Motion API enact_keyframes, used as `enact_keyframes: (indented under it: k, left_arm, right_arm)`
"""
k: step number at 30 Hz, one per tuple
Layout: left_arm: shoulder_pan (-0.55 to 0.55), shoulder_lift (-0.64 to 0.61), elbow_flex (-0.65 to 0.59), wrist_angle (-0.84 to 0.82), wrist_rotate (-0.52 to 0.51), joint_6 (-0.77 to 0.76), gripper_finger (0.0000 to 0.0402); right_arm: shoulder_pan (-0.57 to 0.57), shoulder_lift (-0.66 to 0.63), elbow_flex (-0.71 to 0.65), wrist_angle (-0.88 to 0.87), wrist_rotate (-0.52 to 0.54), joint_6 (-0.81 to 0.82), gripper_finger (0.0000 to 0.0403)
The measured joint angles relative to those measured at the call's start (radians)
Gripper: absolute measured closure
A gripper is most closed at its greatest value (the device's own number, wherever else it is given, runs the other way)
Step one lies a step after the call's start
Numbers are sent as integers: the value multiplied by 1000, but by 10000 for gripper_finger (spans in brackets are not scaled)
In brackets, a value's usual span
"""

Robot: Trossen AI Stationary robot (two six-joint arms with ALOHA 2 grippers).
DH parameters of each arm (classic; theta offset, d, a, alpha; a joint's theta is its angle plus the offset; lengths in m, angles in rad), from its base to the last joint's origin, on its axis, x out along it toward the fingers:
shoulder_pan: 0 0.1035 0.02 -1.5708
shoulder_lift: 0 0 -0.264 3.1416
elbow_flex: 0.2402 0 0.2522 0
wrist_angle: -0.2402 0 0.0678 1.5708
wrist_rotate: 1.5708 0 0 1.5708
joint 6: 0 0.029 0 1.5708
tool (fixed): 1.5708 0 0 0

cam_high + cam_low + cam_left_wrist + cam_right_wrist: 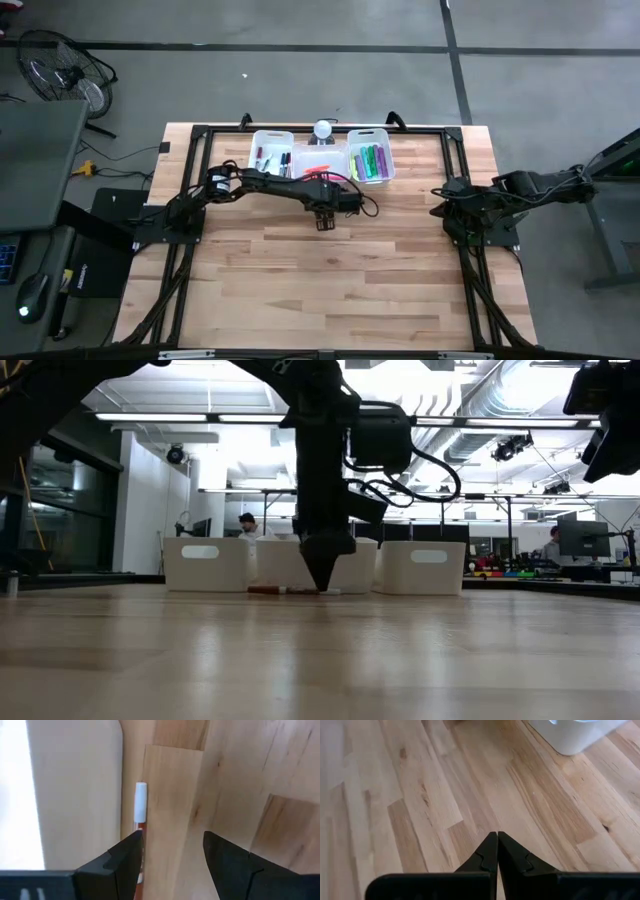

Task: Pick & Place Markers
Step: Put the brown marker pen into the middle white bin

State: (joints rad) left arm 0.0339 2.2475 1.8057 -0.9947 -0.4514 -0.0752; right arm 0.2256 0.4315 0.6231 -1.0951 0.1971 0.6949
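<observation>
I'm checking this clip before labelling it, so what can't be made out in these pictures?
- Marker, left wrist view: lower end hidden behind the open left gripper.
- Bins' contents, low view: hidden by their walls.
- Markers in the left bin, high view: too small to count.

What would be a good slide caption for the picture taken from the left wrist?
Open left hand above the wooden table, one finger beside a white-capped marker.

We see three bins (272,141) in a row at the table's (330,290) far edge, markers (372,162) in the right bin, one marker (140,805) on the table before the middle bin.
</observation>
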Motion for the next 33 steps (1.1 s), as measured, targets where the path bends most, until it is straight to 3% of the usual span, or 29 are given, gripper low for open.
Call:
enact_keyframes:
  k: [12,19,27,33]
  left_arm:
    - [-97,-114,2,86,76,-183,199]
    - [-150,-151,1,22,44,-277,199]
    - [-194,-268,-2,-36,-37,-383,199]
    - [-207,-402,-126,78,30,-433,199]
  right_arm:
    - [0,13,-1,193,-20,-174,402]
    - [0,44,-163,539,-112,-275,402]
    - [0,156,-400,973,-183,-198,402]
    - [-1,331,-382,1158,-129,-243,402]
